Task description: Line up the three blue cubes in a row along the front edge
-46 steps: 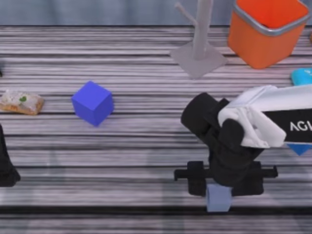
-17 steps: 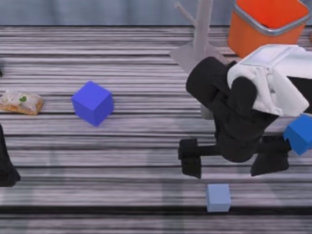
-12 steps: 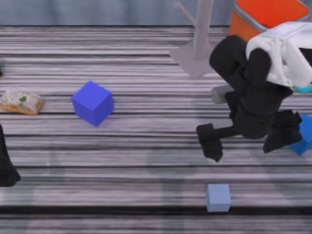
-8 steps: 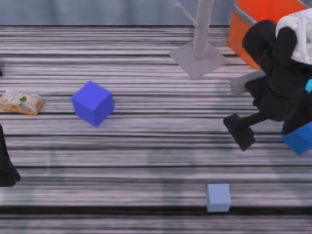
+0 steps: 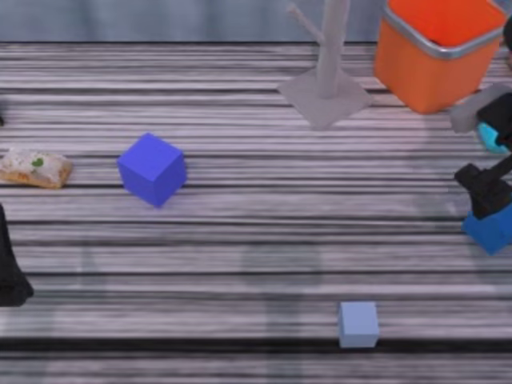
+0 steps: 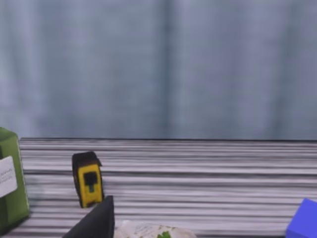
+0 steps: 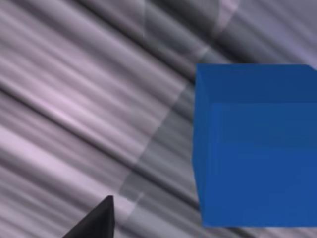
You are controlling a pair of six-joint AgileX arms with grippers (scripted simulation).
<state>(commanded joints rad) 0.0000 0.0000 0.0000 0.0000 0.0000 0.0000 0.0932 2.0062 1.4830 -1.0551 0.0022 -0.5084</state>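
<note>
Top view: my right gripper (image 5: 490,190) sits at the table's right side, mostly cut off by the frame, so I cannot tell whether its fingers are spread or pressed together. The medium royal-blue cube (image 5: 490,230) lies directly below it in this view, its upper corner overlapped by the dark gripper body; whether the two touch cannot be determined. The small pale grey-blue cube (image 5: 358,324) rests well to the left of my right gripper and nearer the front, just behind the dark line that marks the front edge (image 5: 200,346). The large indigo-violet cube (image 5: 152,169) stands far to the left of my right gripper, well apart from both other cubes and well back from the front edge. Behind my right gripper stands an orange bucket (image 5: 432,52), with a cyan object (image 5: 491,134) just below it at the frame border; a grey stand (image 5: 324,94) lies farther left. My left arm is parked at the table's left side, with a piece of bread (image 5: 34,167) behind it. Right wrist view: the royal-blue cube (image 7: 255,144) fills the space close ahead, resting on the striped tabletop, with one dark fingertip (image 7: 96,220) apart from it. Left wrist view: a yellow tape measure (image 6: 87,178) and a green box (image 6: 11,186) stand ahead.
</note>
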